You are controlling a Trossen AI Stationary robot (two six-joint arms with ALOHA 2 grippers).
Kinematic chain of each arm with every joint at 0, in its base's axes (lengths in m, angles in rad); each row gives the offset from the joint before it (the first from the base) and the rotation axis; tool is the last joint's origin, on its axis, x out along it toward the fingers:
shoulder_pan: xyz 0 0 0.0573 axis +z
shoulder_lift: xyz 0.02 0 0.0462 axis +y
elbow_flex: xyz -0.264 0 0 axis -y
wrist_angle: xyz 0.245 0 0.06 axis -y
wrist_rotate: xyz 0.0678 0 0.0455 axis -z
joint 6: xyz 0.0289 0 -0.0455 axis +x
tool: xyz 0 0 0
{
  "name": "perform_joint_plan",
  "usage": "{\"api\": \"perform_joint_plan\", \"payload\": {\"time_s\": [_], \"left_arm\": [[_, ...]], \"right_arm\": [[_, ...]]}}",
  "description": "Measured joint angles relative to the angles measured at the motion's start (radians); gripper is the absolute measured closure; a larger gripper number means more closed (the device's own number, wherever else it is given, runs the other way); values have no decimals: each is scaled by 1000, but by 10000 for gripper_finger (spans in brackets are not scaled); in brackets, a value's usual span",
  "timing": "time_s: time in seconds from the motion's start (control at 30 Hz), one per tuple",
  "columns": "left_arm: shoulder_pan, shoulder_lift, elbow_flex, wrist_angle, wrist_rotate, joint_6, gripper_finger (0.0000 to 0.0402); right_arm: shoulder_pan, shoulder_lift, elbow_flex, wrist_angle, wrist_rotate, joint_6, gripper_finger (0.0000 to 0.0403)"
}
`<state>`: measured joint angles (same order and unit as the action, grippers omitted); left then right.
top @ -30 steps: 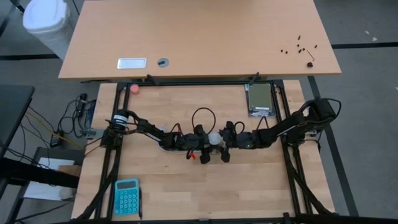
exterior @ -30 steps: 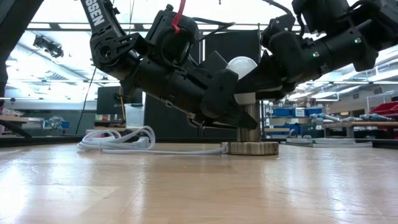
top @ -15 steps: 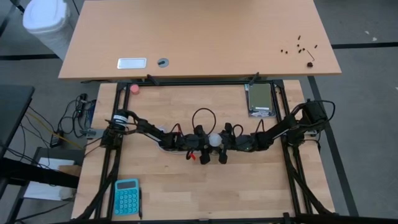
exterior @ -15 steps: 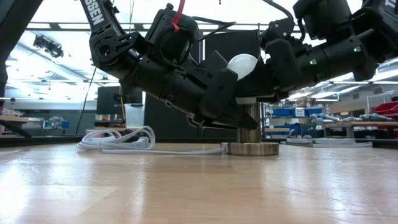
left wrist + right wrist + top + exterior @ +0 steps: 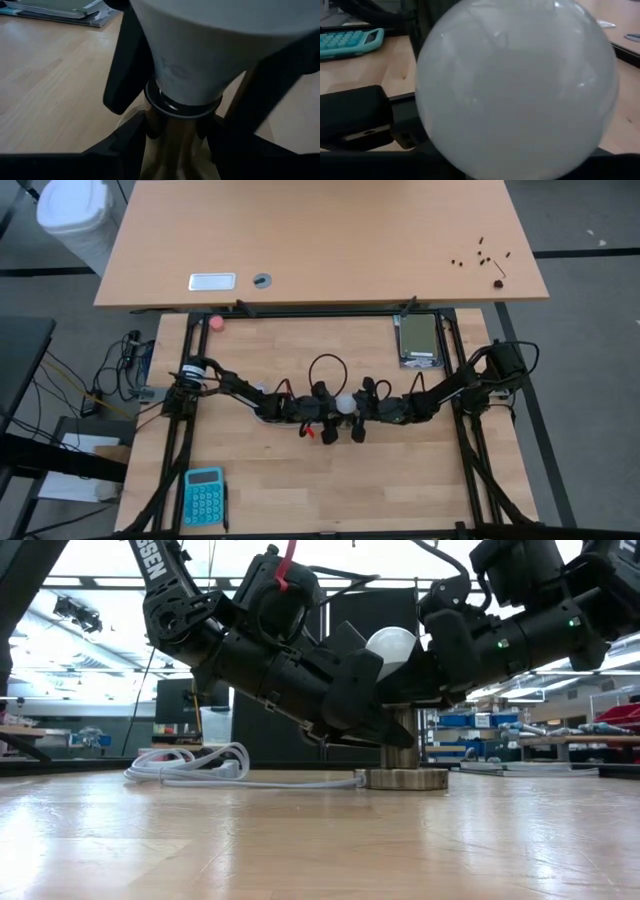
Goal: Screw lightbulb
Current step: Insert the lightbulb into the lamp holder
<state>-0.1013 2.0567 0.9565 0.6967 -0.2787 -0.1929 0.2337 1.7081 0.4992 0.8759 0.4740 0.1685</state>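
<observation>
Lightbulb (image 5: 391, 644) upright in socket (image 5: 404, 776); right tool (image 5: 364, 408) seemingly grips it; left tool (image 5: 326, 412) clamps socket

Low view, upper left of frame: white capital letters "SSEN" run along the dark arm link (image 5: 162, 568), the start of the word cut off. Calculator (image 5: 204, 495) keys, lower left of high view: unreadable.

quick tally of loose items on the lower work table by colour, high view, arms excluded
White: 2, the lightbulb and the white cord
Teal: 1, the calculator
Pink: 1, the small ball
Metallic: 1, the socket base
Grey-green: 2, the notebook and the booklet under it at the far right
Black: 1, the pen
Total: 8
</observation>
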Motion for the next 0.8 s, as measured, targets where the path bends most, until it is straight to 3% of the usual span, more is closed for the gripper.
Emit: {"api": "perform_joint_plan", "payload": {"time_s": [0.17, 0.5, 0.8], "left_arm": [[-1, 0, 0, -2, -67, -28, 204], [-10, 2, -1, -1, -191, -99, 204], [-19, 3, -3, -4, -251, -128, 204]], "right_arm": [[5, 7, 0, 2, 63, 66, 227], [-17, 7, 16, -53, 91, 190, 226], [-27, 1, 77, -189, 74, 128, 189]]}}
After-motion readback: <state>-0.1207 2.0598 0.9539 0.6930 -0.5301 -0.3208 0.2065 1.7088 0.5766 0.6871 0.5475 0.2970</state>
